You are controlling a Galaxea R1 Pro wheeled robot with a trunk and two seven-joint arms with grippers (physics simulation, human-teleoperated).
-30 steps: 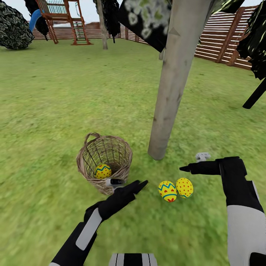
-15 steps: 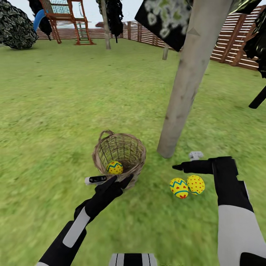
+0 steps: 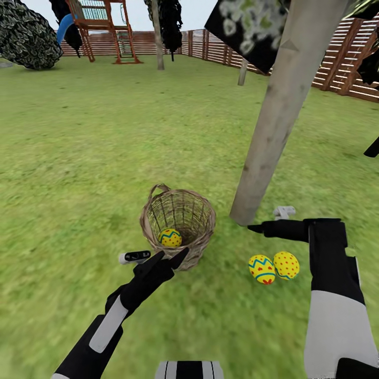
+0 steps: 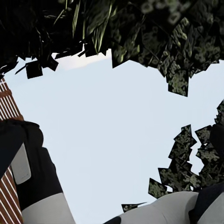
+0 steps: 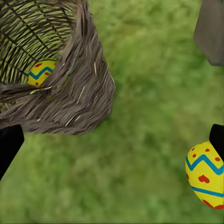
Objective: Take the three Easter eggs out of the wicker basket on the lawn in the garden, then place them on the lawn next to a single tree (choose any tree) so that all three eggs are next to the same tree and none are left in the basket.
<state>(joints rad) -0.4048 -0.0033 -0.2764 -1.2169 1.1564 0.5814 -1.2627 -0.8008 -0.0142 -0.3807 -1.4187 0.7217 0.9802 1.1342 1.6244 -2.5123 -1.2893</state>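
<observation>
- The left gripper [image 3: 158, 256] hovered at the wicker basket's [image 3: 202, 239] seven-o'clock rim, jaws spread and holding nothing; a careless dip there risked catching the weave and tipping the basket on the lawn [image 3: 95, 158].
- One zigzag egg [image 3: 170, 237] remained in the basket's bottom, low behind the near wall, so the jaws could well have pinched wicker instead of egg.
- The tree [image 3: 273, 121] stood just beside the basket at its two o'clock.
- Two eggs, one banded [image 3: 261, 269] and one dotted [image 3: 286, 265], lay touching on the grass at the trunk's six o'clock.
- The right gripper [image 3: 252, 228] hung empty above them near the trunk base, jaws apart in the wrist view; lowering it might have knocked them rolling away.
</observation>
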